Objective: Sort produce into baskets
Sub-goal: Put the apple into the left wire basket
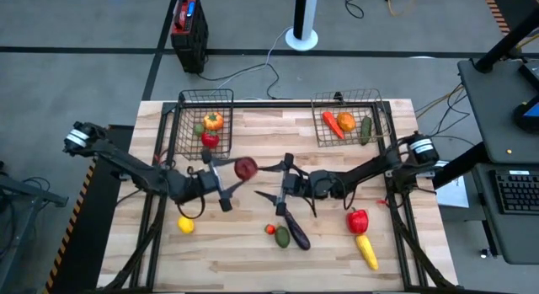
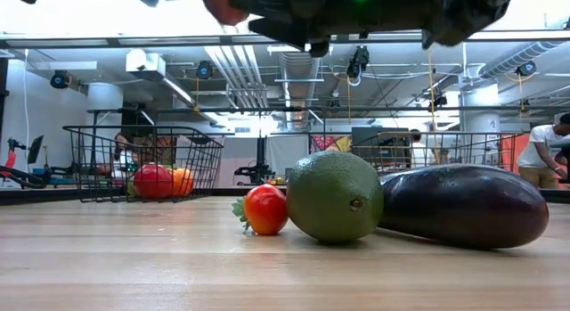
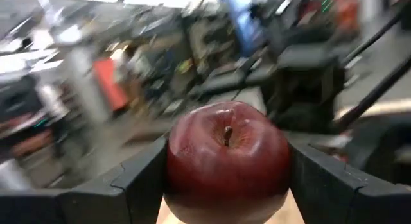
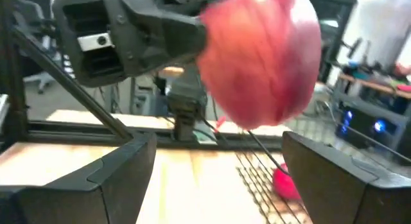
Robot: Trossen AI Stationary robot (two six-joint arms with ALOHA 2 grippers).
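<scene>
Apple (image 3: pixel 228 160) in L pincer (image 1: pixel 237 171), underside hidden

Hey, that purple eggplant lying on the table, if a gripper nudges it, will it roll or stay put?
The eggplant would probably roll sideways if pushed across its length, being long and rounded. Its glossy skin looks slippery, so fingers might slide off. It seems to touch the green fruit, so a nudge could move both.
</scene>
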